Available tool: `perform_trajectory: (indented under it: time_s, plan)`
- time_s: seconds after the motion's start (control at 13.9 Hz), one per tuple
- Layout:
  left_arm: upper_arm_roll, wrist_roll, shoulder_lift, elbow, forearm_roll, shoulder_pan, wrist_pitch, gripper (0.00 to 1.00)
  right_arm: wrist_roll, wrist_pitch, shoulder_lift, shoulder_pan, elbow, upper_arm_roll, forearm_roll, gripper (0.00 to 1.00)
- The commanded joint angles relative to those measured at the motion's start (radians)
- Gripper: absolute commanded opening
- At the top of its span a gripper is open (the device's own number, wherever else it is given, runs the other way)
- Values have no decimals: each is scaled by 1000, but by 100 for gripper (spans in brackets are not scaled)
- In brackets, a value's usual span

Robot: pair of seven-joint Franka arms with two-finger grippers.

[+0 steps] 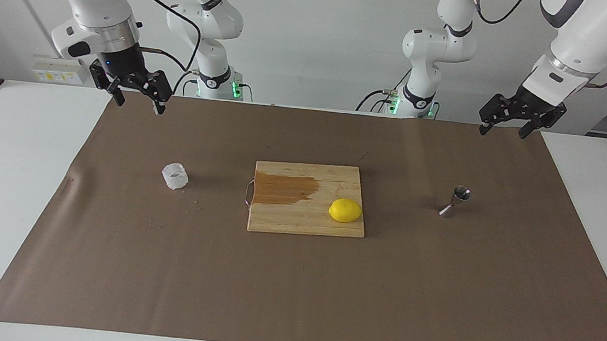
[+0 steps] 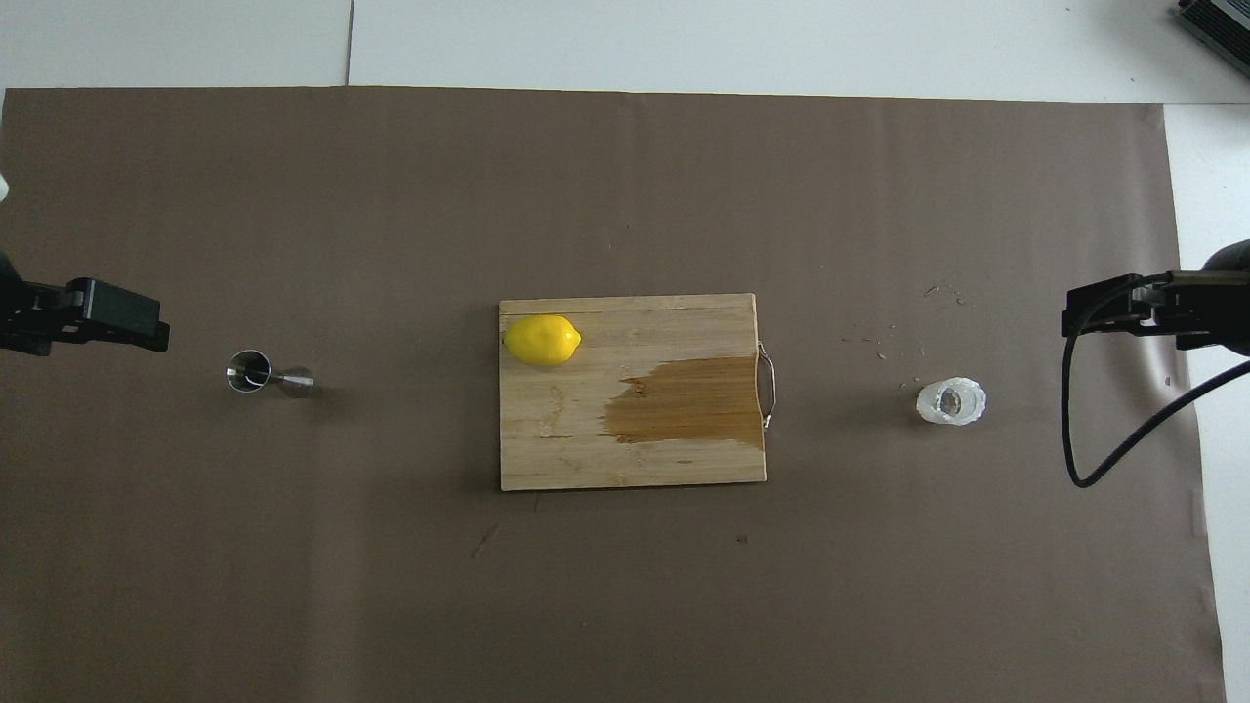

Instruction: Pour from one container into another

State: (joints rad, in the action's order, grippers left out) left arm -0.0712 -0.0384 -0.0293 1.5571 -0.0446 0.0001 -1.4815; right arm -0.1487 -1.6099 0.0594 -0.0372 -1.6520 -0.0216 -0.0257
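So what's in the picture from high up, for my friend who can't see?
A wooden cutting board with a lemon sits mid-table, between a steel jigger and a plastic cup. The open left gripper and right gripper hang at the ends, holding nothing.

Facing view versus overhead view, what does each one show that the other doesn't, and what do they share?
Only the facing view shows the two arm bases, the wall, and both whole tools: the left tool and right tool hang open, up in the air, holding nothing. Only the overhead view looks straight down into the plastic cup and jigger. Both show the cup, jigger, lemon and the cutting board with its dark stain.
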Motion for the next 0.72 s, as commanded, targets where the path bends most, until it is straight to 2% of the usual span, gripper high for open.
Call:
perform_trajectory:
  time_s: [0.0, 0.14, 0.65]
  plan:
    - [-10, 44, 0, -6, -8, 18, 24, 100, 27, -7, 23, 11, -26, 2, 16, 100]
    - [-10, 38, -18, 29, -8, 11, 13, 100, 27, -7, 23, 11, -26, 3, 16, 100]
    - [-9, 37, -20, 32, -8, 17, 17, 100, 27, -7, 23, 11, -26, 2, 16, 100]
